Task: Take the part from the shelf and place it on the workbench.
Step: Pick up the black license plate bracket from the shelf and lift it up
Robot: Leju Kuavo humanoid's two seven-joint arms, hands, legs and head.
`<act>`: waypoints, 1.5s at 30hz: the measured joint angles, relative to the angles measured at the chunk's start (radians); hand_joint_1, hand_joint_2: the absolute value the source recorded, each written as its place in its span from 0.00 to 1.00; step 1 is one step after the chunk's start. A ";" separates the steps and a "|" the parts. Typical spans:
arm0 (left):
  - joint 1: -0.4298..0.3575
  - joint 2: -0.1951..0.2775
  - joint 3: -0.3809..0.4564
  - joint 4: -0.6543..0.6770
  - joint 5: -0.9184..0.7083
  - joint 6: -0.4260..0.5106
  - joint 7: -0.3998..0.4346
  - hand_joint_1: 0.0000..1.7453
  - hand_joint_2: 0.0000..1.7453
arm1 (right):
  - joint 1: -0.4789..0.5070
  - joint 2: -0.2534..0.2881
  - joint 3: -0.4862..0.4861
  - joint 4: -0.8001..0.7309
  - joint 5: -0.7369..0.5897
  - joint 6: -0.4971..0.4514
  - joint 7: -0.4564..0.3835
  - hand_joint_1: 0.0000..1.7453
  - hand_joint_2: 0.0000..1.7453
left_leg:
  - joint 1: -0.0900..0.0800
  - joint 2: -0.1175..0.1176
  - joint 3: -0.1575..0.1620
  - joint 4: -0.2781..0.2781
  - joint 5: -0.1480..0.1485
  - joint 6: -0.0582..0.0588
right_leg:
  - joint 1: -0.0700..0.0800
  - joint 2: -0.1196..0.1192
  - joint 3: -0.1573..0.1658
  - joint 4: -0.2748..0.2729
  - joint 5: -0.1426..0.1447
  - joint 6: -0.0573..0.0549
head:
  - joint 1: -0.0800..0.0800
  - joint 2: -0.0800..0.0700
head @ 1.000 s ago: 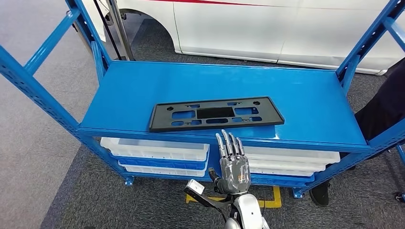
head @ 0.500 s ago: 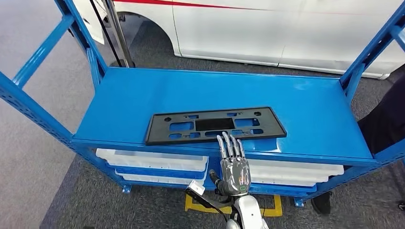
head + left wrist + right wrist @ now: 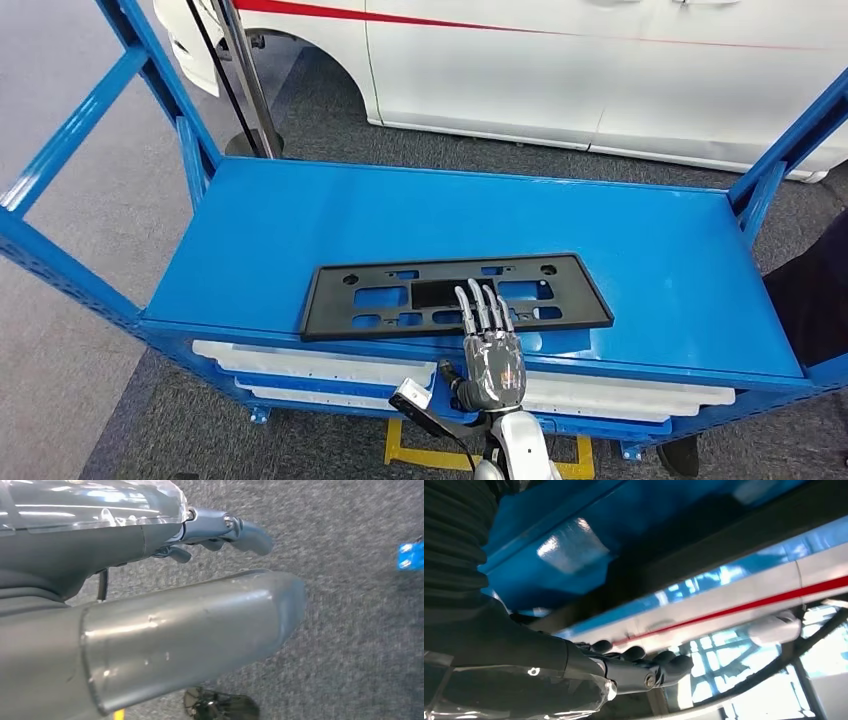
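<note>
Head view: the black part [image 3: 455, 294], a long flat plate with cut-outs, lies flat on the blue shelf [image 3: 300, 220], near its front edge and about midway along it. The right hand [image 3: 490, 350] is raised over that front edge, fingers [image 3: 478, 308] straight, close side by side and empty, their tips over the part's near rim; contact cannot be told. Left wrist view shows the left hand [image 3: 220, 532] over grey carpet [image 3: 350, 630], its fingers mostly hidden, so apart or together cannot be told. White trays [image 3: 300, 362] sit on the level below; a white car [image 3: 600, 70] stands behind

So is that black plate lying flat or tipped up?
Flat: the black plate lies on the blue shelf, the right hand reaching over its near edge.
</note>
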 joint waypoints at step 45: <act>-0.001 0.026 0.000 0.001 -0.040 -0.004 -0.001 0.00 0.00 | 0.001 0.007 -0.008 0.031 -0.089 0.000 -0.060 0.00 1.00 | 0.003 0.005 -0.094 0.011 0.071 -0.023 | -0.018 -0.001 0.082 -0.035 -0.046 0.012 | -0.003 0.000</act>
